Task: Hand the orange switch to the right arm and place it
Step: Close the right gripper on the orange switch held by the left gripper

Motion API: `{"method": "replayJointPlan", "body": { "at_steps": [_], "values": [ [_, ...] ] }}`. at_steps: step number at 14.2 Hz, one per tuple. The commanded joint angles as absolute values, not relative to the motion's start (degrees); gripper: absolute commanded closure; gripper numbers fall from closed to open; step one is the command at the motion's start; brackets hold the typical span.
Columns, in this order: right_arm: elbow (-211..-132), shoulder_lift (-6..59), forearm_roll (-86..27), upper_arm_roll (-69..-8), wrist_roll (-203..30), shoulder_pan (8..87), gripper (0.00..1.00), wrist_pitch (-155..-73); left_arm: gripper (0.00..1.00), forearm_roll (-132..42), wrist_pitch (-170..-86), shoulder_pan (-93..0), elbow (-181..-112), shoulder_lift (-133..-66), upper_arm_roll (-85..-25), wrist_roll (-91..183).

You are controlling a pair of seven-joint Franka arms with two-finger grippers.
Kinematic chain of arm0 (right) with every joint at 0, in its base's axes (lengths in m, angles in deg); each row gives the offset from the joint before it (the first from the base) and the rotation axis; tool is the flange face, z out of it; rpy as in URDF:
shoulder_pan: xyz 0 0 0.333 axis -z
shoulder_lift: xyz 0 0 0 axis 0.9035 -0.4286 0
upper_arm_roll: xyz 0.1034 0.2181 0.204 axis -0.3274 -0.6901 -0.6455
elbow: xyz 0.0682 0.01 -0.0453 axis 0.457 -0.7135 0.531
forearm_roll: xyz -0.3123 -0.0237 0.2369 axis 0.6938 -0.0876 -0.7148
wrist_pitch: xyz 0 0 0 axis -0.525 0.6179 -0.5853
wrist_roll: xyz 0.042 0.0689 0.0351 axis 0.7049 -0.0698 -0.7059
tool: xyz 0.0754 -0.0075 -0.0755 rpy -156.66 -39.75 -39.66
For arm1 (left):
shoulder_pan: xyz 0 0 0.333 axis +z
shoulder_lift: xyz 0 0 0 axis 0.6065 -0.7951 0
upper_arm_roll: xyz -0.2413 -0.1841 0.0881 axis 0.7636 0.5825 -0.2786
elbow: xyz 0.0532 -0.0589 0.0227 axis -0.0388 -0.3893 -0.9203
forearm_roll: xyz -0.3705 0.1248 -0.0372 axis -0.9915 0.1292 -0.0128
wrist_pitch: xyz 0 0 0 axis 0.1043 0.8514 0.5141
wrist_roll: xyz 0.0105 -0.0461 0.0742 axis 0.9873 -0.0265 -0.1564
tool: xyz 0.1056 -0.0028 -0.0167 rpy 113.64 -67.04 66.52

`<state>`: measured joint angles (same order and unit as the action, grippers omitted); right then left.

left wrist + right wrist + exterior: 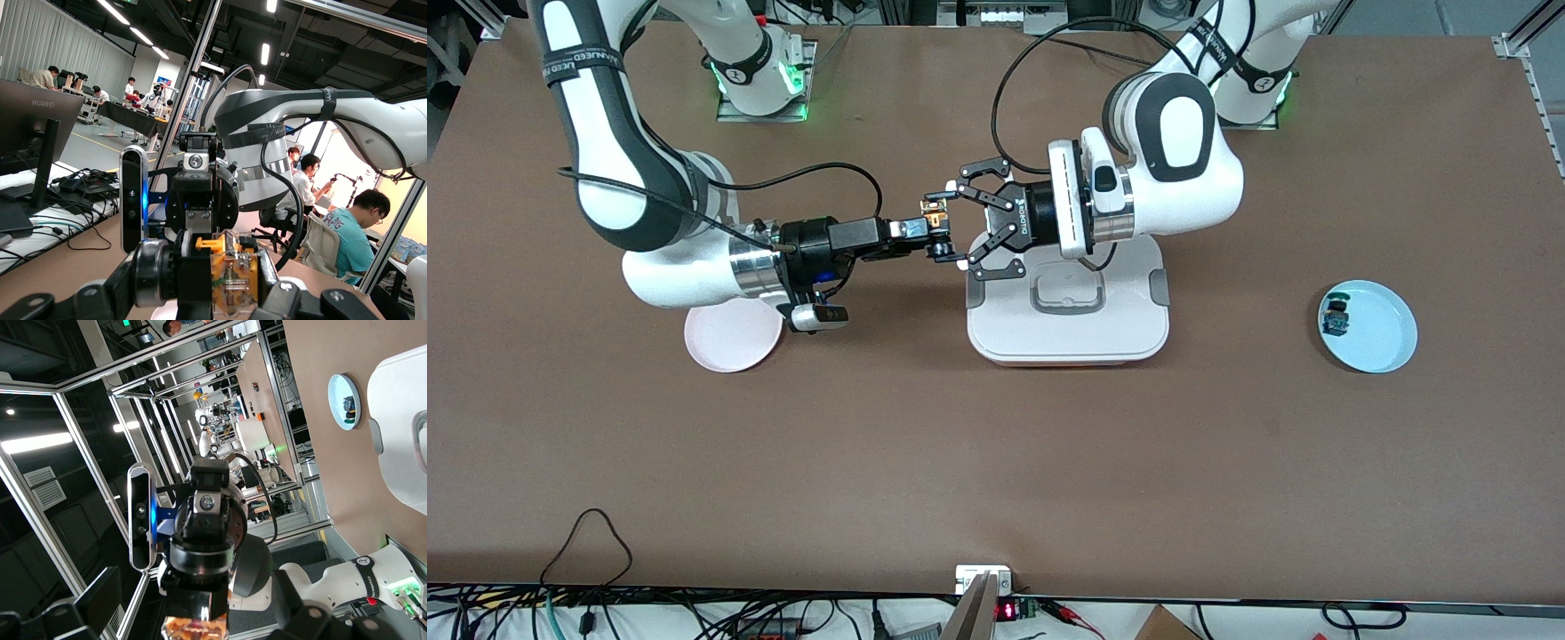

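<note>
White box (1067, 329) lay nearest, and above its edge the left pincer (951, 224) held the switch (934, 216), tiny, light, stiff, best pinched on its clear orange body by the wide right pincer (935, 233).

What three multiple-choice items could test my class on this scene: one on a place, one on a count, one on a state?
1. Where is the small blue-and-green-topped part?
A. on the pale blue plate
B. in a pincer
C. on the floor

2. How many plates lie on the table?
A. one
B. two
C. four

3. What is the state of the orange switch?
A. lying on a plate
B. lying loose on the table
C. held in the air by the shut left pincer, with the right pincer open at it

Key:
1 A, the part sits near the blue plate's rim.
2 B, there is a pink plate and the blue one.
3 C, the left pincer's fingers clamp the switch above the table.
</note>
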<state>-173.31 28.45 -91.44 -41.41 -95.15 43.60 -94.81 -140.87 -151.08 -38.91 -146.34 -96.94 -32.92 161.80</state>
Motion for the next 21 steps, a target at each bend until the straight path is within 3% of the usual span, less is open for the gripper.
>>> {"method": "replayJointPlan", "body": {
  "at_steps": [1,8,9,10,11,13,16,21],
  "values": [
    [-173.8,28.6,-92.7,-41.1,-96.0,42.8,0.07,-95.4,0.83,-142.8,-151.3,-38.7,-146.3,-96.6,-32.7,163.8],
    [-174.9,28.9,-92.5,-41.1,-96.1,43.0,0.13,-94.8,0.82,-142.8,-151.3,-38.7,-146.3,-96.6,-32.7,163.8],
    [-175.0,29.0,-92.5,-41.1,-96.1,43.0,0.19,-94.8,0.82,-142.8,-151.4,-38.7,-146.3,-96.6,-32.7,163.8],
    [-175.0,29.1,-92.5,-41.1,-96.2,43.0,0.31,-94.8,0.82,-142.8,-151.3,-38.7,-146.3,-96.6,-32.7,163.8],
    [-175.0,29.3,-92.5,-41.1,-95.1,43.0,0.62,-94.6,0.82,-142.8,-151.4,-38.7,-146.3,-96.6,-32.7,163.8],
    [-175.0,29.8,-92.4,-41.1,-95.2,43.1,0.82,-94.6,0.82,-142.8,-151.4,-38.7,-146.3,-96.6,-32.7,163.8],
    [-175.0,30.2,-92.4,-41.1,-95.4,43.3,0.93,-94.6,0.82,-142.8,-151.4,-38.8,-146.3,-96.6,-32.7,163.8],
    [-175.0,30.2,-92.5,-41.1,-96.0,43.3,0.99,-95.1,0.82,-142.9,-151.4,-38.8,-146.3,-96.7,-32.7,163.6]
  ]
}}
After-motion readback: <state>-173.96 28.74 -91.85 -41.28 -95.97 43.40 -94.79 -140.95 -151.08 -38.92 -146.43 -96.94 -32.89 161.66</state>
